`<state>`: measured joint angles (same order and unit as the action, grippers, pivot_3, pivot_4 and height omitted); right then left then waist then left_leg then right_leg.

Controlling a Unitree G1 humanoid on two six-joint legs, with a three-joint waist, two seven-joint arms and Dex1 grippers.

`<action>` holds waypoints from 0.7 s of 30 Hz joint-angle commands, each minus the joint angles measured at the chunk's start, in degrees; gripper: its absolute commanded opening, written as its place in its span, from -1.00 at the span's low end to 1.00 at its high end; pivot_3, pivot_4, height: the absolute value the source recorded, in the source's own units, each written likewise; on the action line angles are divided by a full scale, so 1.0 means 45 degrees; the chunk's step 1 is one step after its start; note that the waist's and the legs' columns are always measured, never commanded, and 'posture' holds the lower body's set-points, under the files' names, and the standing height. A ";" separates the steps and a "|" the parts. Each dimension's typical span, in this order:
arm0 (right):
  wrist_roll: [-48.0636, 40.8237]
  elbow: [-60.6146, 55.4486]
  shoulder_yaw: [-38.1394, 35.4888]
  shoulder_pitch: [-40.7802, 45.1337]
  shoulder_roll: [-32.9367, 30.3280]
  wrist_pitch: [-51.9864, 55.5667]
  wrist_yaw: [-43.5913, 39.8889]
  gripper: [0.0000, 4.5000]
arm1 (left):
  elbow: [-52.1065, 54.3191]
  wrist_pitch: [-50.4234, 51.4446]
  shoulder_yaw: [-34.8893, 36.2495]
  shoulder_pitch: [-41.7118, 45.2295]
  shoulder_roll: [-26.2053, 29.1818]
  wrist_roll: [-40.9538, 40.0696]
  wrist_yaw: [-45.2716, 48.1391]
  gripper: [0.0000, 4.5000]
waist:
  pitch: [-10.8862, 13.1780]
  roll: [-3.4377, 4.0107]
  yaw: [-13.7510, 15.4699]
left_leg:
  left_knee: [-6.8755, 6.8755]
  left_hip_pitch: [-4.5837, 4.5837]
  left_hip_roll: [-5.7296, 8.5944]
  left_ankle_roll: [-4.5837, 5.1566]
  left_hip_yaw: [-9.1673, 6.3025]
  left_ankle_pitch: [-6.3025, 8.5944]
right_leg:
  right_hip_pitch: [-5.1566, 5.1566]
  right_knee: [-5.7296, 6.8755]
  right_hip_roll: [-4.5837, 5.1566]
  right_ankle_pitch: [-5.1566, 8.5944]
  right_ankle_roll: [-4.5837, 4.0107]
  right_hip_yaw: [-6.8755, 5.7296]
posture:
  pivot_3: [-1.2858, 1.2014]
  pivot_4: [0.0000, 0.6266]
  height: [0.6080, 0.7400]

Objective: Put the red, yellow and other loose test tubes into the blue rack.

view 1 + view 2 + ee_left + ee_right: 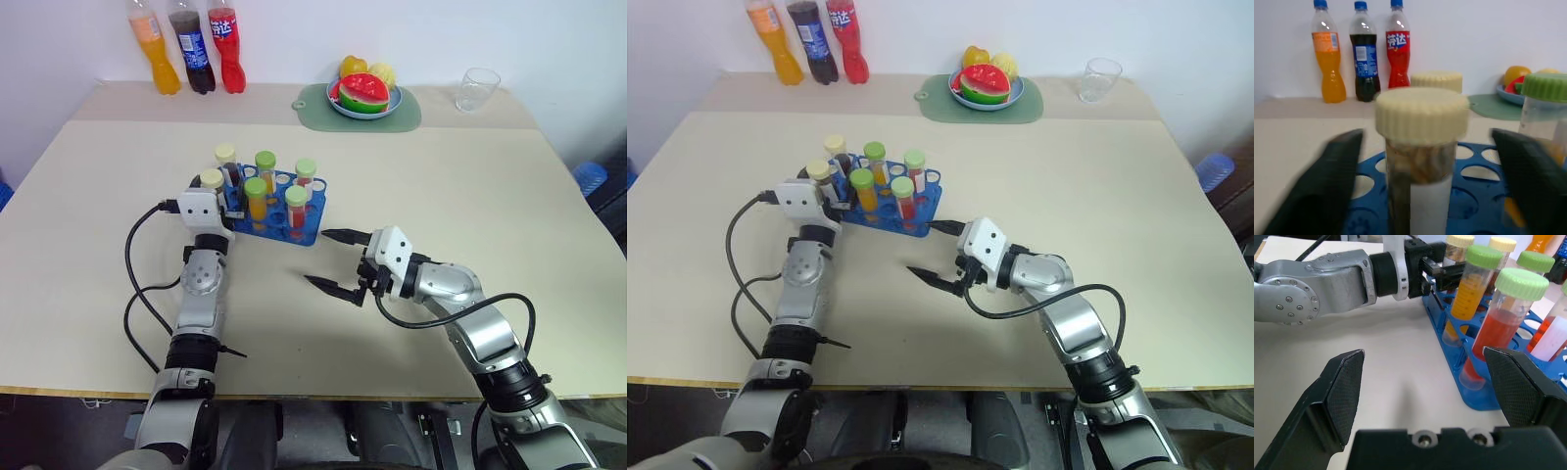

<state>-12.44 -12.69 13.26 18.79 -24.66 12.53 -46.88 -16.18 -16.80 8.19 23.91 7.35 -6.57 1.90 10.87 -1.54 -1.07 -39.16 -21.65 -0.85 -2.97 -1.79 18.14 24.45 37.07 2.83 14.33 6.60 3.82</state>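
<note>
The blue rack (304,233) stands mid-table with several test tubes upright in its holes, capped light green (265,160) or cream (225,154). They hold yellow-orange, red or dark liquid. At the rack's left end my left gripper (1425,134) is open, one finger (1334,166) on each side of a cream-capped tube of dark brown liquid (1421,117) standing in a hole, neither finger touching it. My right gripper (315,257) is open and empty just above the table, a little right of and nearer than the rack. The right wrist view shows the red tube (1498,328) at the rack's near end.
Three tall soda bottles (192,49) stand at the far left edge. A plate of fruit (364,98) on a green mat and a clear glass (477,88) are at the far right. A black cable (137,264) loops beside my left arm.
</note>
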 commanded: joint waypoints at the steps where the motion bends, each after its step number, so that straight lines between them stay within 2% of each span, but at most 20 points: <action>1: -0.0903 -0.0884 -0.1212 0.0309 -0.0394 0.0454 -0.0063 0.91 | 0.3432 0.1443 0.0719 -0.1032 0.0988 -0.1483 0.0997 0.93 | 0.0000 0.0000 -0.0018 | 0.0002 0.0001 -0.0002 0.0000 0.0001 0.0000 | 0.0000 0.0001 0.0000 0.0000 0.0000 0.0002 | 0.03 -0.52 0.91; 5: -0.1711 -0.1152 -0.2167 0.0364 -0.0909 0.1458 -0.0052 0.91 | 0.5775 0.3815 0.1241 -0.2449 0.2890 -0.2617 0.2336 0.93 | 0.0002 0.0003 0.0003 | 0.0005 0.0018 -0.0017 0.0000 0.0000 0.0000 | -0.0003 0.0015 -0.0014 0.0003 -0.0005 0.0004 | 0.03 -0.52 0.91; 9: -0.1828 0.0350 -0.3869 0.0344 -0.2563 0.1771 -0.0399 0.91 | 0.7906 0.6493 0.3266 -0.5843 0.6186 -0.5036 0.5645 0.93 | 0.0009 0.0013 -0.0060 | 0.0011 0.0028 -0.0018 0.0019 0.0021 0.0011 | -0.0015 -0.0004 -0.0014 0.0005 -0.0008 0.0017 | 0.03 -0.52 0.91; 11: -0.2059 0.1158 -0.4378 0.0241 -0.3356 0.1892 -0.0954 0.91 | 0.8377 0.7226 0.4245 -0.7354 0.7107 -0.5844 0.6763 0.93 | 0.0016 0.0024 -0.0012 | 0.0014 0.0026 -0.0019 0.0041 0.0032 0.0024 | -0.0016 -0.0023 -0.0009 0.0008 -0.0010 0.0020 | 0.03 -0.52 0.91; 15: -0.2081 0.2310 -0.4757 0.0235 -0.4010 0.1548 -0.1570 0.91 | 0.8691 0.8091 0.5680 -0.8826 0.7748 -0.6761 0.7675 0.93 | 0.0016 0.0024 0.0071 | 0.0014 0.0033 -0.0021 0.0046 0.0035 0.0026 | -0.0031 -0.0027 -0.0012 0.0018 -0.0025 0.0017 | 0.03 -0.52 0.91; 21: -0.1830 0.3495 -0.4719 0.0612 -0.4073 0.1076 -0.2017 0.91 | 0.8833 0.8413 0.6412 -0.9426 0.7559 -0.6584 0.7724 0.93 | 0.0018 0.0028 -0.0062 | 0.0013 0.0043 -0.0025 0.0046 0.0038 0.0027 | -0.0033 -0.0020 -0.0020 0.0017 -0.0024 0.0020 | 0.03 -0.52 0.91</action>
<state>-20.84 2.81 -7.12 19.89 -42.12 18.97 -55.49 22.15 21.01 34.33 -18.03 41.49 -36.16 36.59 10.95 -1.41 -1.35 -39.10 -21.44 -0.97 -2.76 -1.61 18.26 24.30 36.98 2.73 14.42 6.48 3.92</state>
